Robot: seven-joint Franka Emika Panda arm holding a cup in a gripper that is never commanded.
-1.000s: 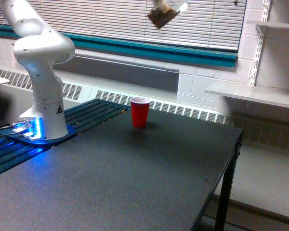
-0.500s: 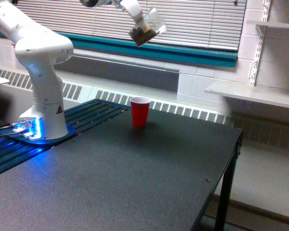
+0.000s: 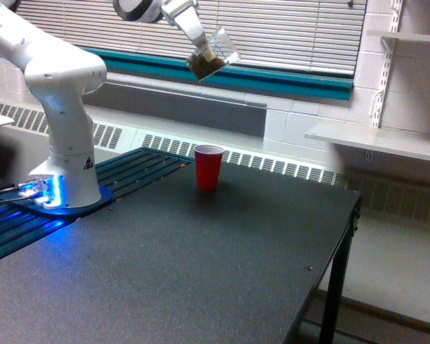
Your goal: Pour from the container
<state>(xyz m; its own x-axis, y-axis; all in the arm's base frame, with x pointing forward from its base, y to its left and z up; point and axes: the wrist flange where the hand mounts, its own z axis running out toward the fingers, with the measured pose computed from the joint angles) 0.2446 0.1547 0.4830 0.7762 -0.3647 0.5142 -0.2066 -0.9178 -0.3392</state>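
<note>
Exterior view: the claw pinches the clear cup of brown granules high above the red cup.

Clear cup sits tilted, mouth up toward this view's right, its long axis slanted, almost straight over the red cup. Red cup stands upright on the desk, close to the back edge; air between them is open, so I'd judge a descent comes before tipping.

The clear cup shows dark brown grains. The other cup is red with a white rim, on a speckled black desk; the arm is white.
</note>
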